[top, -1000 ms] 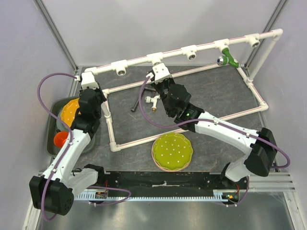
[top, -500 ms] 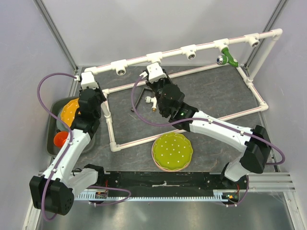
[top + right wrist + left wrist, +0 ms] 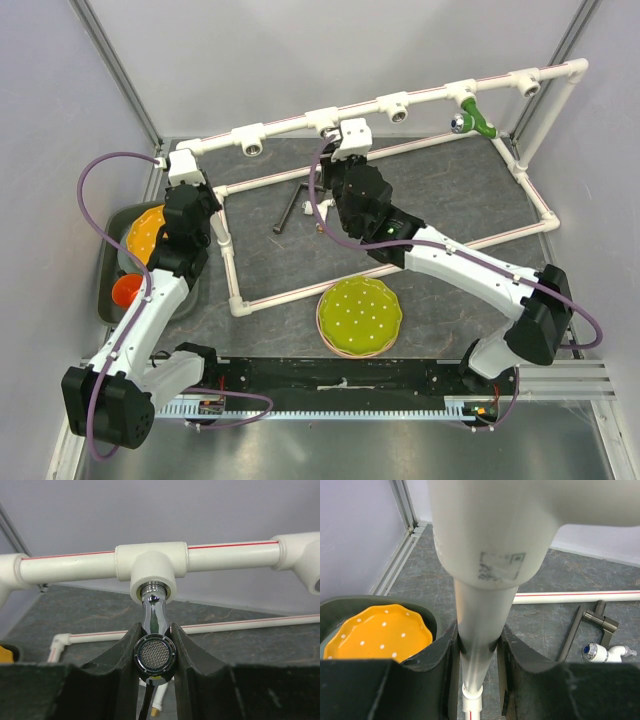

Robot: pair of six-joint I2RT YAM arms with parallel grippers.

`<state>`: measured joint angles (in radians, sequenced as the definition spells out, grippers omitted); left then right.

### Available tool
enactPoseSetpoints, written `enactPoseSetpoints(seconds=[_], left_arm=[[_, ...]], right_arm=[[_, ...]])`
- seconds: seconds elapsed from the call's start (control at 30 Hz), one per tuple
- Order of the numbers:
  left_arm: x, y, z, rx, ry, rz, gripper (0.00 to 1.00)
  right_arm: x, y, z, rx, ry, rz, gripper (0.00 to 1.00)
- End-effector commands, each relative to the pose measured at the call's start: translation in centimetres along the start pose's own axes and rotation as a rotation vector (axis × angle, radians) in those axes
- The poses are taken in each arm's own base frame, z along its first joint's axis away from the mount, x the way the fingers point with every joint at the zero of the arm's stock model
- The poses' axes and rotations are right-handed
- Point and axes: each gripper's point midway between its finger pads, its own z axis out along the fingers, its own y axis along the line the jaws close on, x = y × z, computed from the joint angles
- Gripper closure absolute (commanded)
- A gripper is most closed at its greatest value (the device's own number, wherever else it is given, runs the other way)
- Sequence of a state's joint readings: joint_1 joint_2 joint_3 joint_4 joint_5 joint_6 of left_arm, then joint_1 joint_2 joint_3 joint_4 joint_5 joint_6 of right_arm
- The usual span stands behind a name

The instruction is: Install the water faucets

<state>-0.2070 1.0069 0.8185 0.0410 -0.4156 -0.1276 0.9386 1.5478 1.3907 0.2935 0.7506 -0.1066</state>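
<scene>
my right hand [image 3: 154,632] pinching chrome faucet [image 3: 153,614] | long axis dead ahead, threaded end at tee socket [image 3: 151,577] mouth | my left hand [image 3: 477,645] clamped on frame pipe [image 3: 485,595]

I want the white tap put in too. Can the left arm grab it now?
Probably not yet. The left gripper is clamped on the frame's white pipe, and the white tap lies apart from it, beside the black bar.
</scene>
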Motion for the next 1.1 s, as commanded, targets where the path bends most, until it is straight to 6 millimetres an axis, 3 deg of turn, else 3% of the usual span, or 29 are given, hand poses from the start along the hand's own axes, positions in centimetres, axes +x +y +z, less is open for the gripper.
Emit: enactPoseSetpoints(seconds=[0.0, 0.37, 0.57, 0.83, 0.87, 0.9, 0.97, 1.0, 1.07], left_arm=[[-2.3, -0.9, -0.9, 0.029, -0.048, -0.121, 0.98], [-2.6, -0.8, -1.1, 0.03, -0.057, -0.126, 0.98], [-2.6, -0.8, -1.2, 0.032, -0.056, -0.128, 0.98], [-2.7, -0.8, -1.2, 0.032, -0.059, -0.129, 0.98], [-2.7, -0.8, -1.2, 0.033, -0.06, -0.13, 0.98], [-2.7, -0.8, -1.2, 0.031, -0.061, -0.13, 0.98], [-2.7, -0.8, -1.2, 0.031, -0.059, -0.128, 0.98], [-2.8, -0.8, -1.2, 0.031, -0.062, -0.13, 0.98], [-2.8, -0.8, -1.2, 0.031, -0.062, -0.13, 0.98]], right_arm=[[-1.9, -0.9, 2.0, 0.009, -0.03, 0.355, 1.0], [-1.9, -2.5, 2.8, -0.044, -0.042, 0.956, 1.0], [-0.9, -2.5, 3.1, -0.079, -0.001, 1.251, 1.0], [-0.8, -3.7, 2.5, -0.114, -0.07, 1.489, 0.98], [-1.0, -3.5, 2.4, -0.128, -0.071, 1.498, 0.95], [-1.2, -3.5, 2.4, -0.14, -0.074, 1.509, 0.81], [-1.8, -3.3, 2.3, -0.163, -0.084, 1.484, 0.64], [-2.3, -3.4, 2.1, -0.178, -0.097, 1.466, 0.47], [-2.7, -3.5, 2.0, -0.184, -0.11, 1.383, 0.31]])
